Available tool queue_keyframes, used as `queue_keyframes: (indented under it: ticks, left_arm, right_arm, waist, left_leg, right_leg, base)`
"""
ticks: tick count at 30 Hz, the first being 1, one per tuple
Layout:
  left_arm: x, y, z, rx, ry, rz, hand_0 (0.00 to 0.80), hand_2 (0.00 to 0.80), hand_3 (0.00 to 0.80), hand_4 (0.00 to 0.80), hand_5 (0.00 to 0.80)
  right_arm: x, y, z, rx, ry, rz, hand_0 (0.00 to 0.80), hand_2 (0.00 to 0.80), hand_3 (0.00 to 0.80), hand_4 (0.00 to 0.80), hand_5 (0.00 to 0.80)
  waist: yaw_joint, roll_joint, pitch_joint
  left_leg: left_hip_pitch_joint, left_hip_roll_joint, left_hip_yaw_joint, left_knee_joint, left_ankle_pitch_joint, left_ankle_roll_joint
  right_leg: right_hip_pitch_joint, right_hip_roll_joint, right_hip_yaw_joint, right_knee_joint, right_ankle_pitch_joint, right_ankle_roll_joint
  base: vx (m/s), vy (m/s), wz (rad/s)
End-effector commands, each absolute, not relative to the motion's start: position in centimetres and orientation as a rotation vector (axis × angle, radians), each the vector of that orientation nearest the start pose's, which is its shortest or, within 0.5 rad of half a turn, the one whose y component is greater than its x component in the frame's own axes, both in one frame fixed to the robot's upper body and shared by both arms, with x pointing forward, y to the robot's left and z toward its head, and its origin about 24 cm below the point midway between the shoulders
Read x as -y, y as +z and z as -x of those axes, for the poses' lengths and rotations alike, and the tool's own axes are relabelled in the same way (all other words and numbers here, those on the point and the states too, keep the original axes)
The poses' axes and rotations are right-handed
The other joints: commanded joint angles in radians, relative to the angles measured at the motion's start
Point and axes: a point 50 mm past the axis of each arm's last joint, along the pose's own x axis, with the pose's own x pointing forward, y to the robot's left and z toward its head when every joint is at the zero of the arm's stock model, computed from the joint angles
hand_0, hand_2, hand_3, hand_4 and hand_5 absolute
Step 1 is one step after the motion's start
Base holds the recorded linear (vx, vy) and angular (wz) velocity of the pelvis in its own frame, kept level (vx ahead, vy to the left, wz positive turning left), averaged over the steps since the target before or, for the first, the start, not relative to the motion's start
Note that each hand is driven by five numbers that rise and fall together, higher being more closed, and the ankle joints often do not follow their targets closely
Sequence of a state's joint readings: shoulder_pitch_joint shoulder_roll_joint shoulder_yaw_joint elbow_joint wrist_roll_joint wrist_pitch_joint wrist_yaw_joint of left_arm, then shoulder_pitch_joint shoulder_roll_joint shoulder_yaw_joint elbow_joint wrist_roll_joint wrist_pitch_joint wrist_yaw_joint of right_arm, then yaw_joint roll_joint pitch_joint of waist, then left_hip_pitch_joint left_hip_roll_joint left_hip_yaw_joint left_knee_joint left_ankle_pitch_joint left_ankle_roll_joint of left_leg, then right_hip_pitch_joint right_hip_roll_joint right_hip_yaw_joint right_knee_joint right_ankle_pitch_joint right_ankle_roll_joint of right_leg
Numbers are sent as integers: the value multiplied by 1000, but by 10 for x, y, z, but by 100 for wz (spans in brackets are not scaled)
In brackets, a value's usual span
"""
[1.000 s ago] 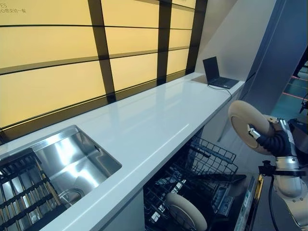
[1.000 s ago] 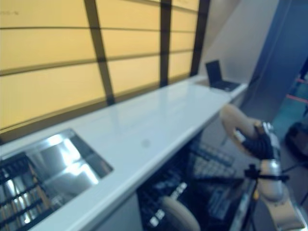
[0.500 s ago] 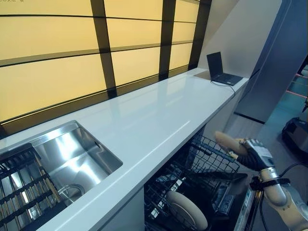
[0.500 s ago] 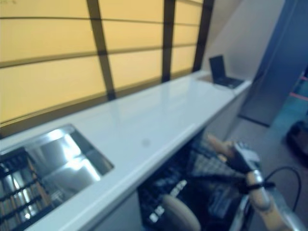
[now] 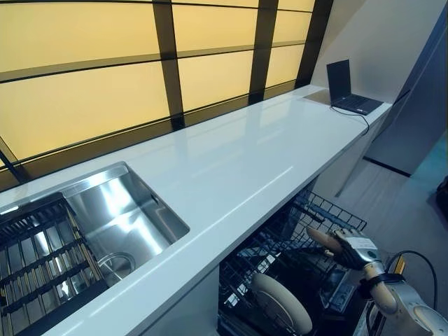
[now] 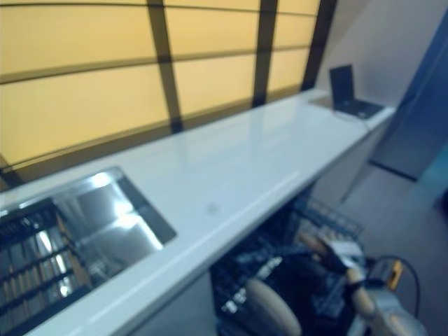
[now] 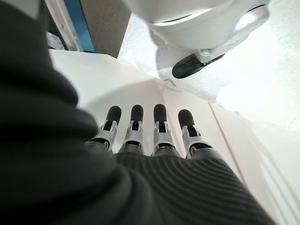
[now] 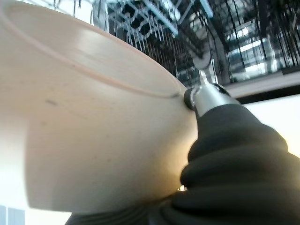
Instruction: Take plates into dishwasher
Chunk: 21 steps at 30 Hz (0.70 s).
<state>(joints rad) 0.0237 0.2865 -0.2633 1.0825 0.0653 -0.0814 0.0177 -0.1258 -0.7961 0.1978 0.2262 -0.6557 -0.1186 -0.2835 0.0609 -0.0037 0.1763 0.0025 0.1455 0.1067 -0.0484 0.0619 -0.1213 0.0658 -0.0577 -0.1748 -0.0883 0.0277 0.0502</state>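
— Right hand (image 5: 353, 246), head view: where does it stand?
— Low over the dishwasher rack (image 5: 308, 241), grasping the plate (image 5: 323, 239) edge-on. A second ago it held that plate high beside the counter (image 5: 231, 168), so it has dropped to rack height. Another plate (image 5: 280, 301) already stands in the rack.

— And its wrist view?
— The plate (image 8: 84, 117) fills the frame, the thumb (image 8: 206, 96) pinching its rim, rack tines beyond (slot not yet reached, seemingly).

— Left hand (image 7: 154, 131)?
— Its wrist view shows straight fingers, empty, idle against a white panel.

— Meaning?
— Probably insertion comes next.
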Motion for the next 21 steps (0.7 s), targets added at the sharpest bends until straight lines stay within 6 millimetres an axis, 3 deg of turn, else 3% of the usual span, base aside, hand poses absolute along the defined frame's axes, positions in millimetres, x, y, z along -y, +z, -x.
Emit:
queue_keyframes:
  ticks: [1,21]
  left_arm:
    - [-234,-145,-128,-1016,-186,-547,0,0,0,0,0]
    - [-235,-141,-134,-995,-236,-594,0,0,0,0,0]
  right_arm:
    - [263,98,-286,246,-81,1454,800,800,800,800,800]
    - [268,86,-311,71,-176,1348,800,800,800,800,800]
  waist:
    - [26,-35,-26]
    - [76,-23,3]
  left_leg:
    - [-168,-21,-87,1,85,38]
    - [-190,-51,-131,5,83,45]
  right_leg:
    - [49,-41,-54,87,-84,15]
    - [46,-52,-87,88,-83,16]
  base:
    - [0,0,0]
    - [14,-6,7]
